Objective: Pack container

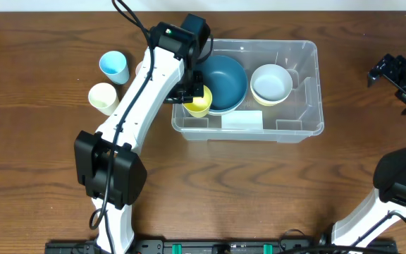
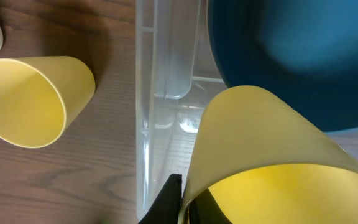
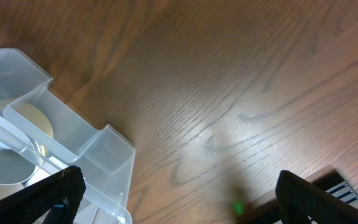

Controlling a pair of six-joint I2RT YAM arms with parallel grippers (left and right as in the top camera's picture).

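The container (image 1: 287, 131) sits mid-table, its white label (image 1: 242, 121) by the near wall. In its near left corner the left gripper (image 1: 191, 92) hangs with its fingers pinched on the wall of a yellow cup (image 1: 199, 102), which looks ready to be released there. Just beyond it, a blue bowl (image 1: 225, 79) and, to its right, a white bowl (image 1: 271, 82) are already packed. On the table left of the container, a pale yellow cup (image 1: 103, 97) and, farther off, a light blue cup (image 1: 113, 67) are left to pack. At the far right, the right gripper (image 1: 395, 73) sits well apart from everything, fingers spread and empty.
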